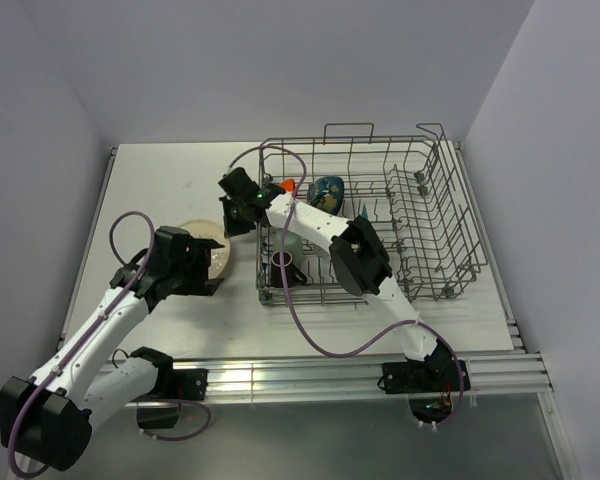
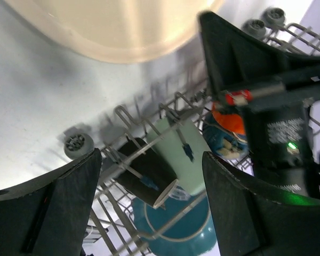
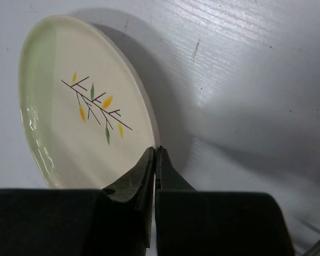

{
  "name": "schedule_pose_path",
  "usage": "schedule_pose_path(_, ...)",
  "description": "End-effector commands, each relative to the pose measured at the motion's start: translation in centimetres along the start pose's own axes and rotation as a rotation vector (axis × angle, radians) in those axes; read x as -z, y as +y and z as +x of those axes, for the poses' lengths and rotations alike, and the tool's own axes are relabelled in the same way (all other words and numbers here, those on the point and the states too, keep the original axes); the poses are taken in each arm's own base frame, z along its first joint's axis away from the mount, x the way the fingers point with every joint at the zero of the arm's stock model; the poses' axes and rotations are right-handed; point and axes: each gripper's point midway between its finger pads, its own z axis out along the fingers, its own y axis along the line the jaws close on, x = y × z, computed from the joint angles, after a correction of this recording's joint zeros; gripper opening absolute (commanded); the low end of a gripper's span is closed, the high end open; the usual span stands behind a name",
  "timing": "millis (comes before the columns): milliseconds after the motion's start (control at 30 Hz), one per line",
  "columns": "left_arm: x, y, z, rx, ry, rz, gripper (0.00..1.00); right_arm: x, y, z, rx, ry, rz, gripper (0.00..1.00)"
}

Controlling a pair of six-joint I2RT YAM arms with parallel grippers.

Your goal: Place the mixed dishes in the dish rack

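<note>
My right gripper (image 3: 156,157) is pinched nearly shut on the cream plate (image 3: 85,106) rim, upper left, tilting it for racking. The left gripper (image 2: 150,160) gapes wide, empty, beside the dish rack (image 1: 435,215), likely to take the plate.

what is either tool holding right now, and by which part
The right tool pinches the cream plate by its rim, with the fingers closed thin on the edge. The left tool is open and holds nothing.
</note>
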Motion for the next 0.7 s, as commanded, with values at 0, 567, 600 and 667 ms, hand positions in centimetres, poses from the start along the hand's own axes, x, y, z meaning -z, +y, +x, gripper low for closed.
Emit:
schedule_pose_path(0,-0.8,0.3,0.1,0.045,0.026,0.037,0.82,5.8,4.0,-5.5,-0.043,-0.139,-0.134,0.00)
schedule_pose_path(567,-5.0,1.7,-2.4,0.061,-0.023,0.028,0.84,7.9,5.7,-5.5,-0.116,-0.108,-0.209,0.00)
schedule_pose_path(600,-5.2,1.8,-2.4,0.062,-0.025,0.023,0.84,8.0,5.8,-5.4,-0.115,-0.106,-0.211,0.00)
schedule_pose_path(667,-5.6,2.0,-2.8,0.067,-0.033,0.019,0.84,8.2,5.8,-5.4,-0.117,-0.105,-0.212,0.00)
